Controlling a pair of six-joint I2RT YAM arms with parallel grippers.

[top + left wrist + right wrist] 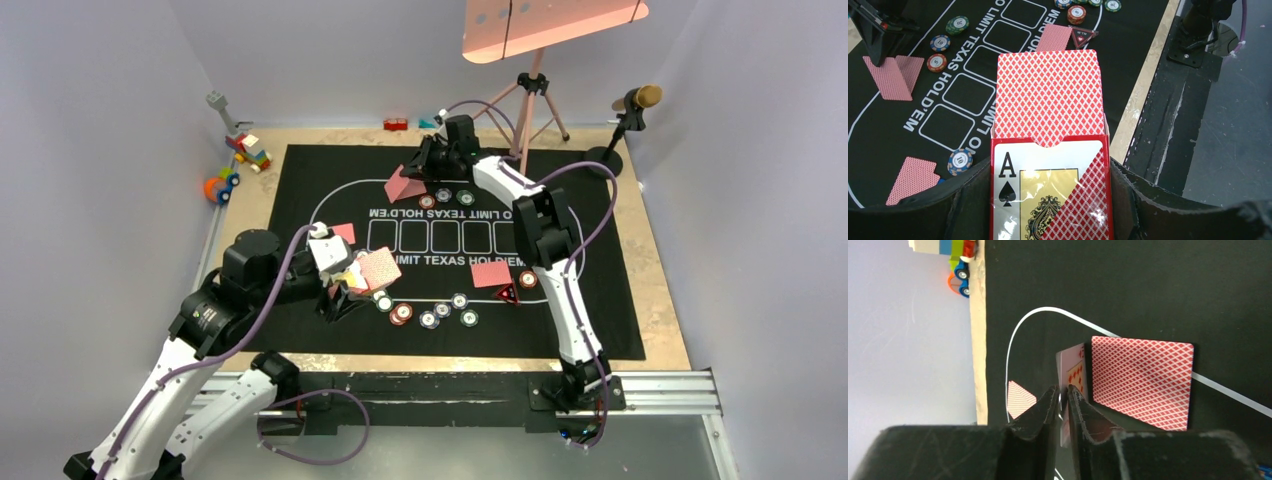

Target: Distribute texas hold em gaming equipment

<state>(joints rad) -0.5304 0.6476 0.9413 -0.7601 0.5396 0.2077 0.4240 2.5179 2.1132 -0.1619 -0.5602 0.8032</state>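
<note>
Clamping a box (1013, 172) in the left gripper (1048, 215), cards (1048, 95) poking out, arm folded high over the mat (963, 95). Farther off, pinching a card (1075, 371) on edge in the right gripper (1063, 396), just beside a flat card (1142, 382), arm outstretched.

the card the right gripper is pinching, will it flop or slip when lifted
Probably light and bendy: the card looks very thin, pinched at one edge by the right gripper. It could slip, with little of it between the fingers. Released, it would likely fall flat.
</note>
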